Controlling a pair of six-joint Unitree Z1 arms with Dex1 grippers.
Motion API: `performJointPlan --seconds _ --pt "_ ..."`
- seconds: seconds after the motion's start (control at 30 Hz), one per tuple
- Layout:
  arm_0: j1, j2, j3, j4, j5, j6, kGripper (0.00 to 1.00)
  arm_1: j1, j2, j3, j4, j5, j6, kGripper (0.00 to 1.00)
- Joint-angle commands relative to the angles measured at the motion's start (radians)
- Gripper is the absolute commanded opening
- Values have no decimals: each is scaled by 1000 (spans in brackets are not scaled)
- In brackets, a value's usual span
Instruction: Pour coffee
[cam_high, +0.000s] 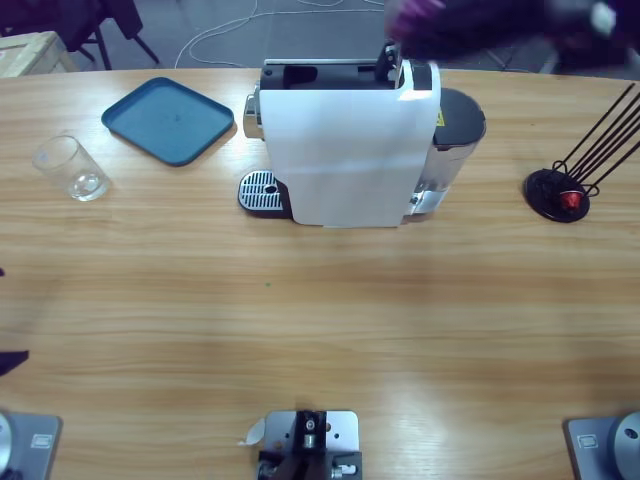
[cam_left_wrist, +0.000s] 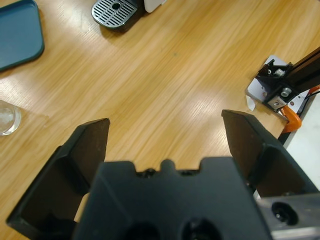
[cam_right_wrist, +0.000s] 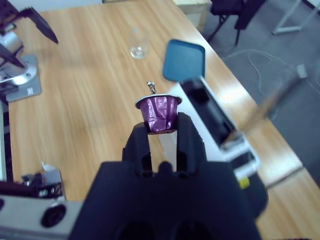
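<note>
My right gripper (cam_right_wrist: 161, 131) is shut on a purple coffee capsule (cam_right_wrist: 160, 114), held rim up in the air above the white coffee machine (cam_right_wrist: 215, 125). The machine (cam_high: 340, 150) stands at the table's far middle with its top slot (cam_high: 320, 72) open and a drip tray (cam_high: 262, 192) at its left. In the high view the right arm is a dark blur (cam_high: 500, 30) over the machine's back right corner. My left gripper (cam_left_wrist: 165, 122) is open and holds nothing, low over bare wood. A clear empty glass (cam_high: 72, 168) stands at the far left.
A blue tray (cam_high: 168, 120) lies between the glass and the machine. A black capsule rack (cam_high: 565, 190) with a red capsule stands at the right. The left wrist view shows the drip tray (cam_left_wrist: 115, 12), the blue tray (cam_left_wrist: 17, 32) and the glass (cam_left_wrist: 7, 117).
</note>
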Motion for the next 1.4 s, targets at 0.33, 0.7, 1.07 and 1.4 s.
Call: performJointPlan --seconds 0.33,0.7,1.07,1.4 --pt "9 -44 18 6 49 4 968 53 426 -286 70 -126 -217 0" --pt "9 -45 18 5 49 4 968 41 488 -301 68 -208 -246 0" --pt "9 -44 18 5 53 4 968 1 488 -297 75 -239 -269 0" --pt "9 -44 19 3 58 4 968 2 499 -301 92 -245 -291 198"
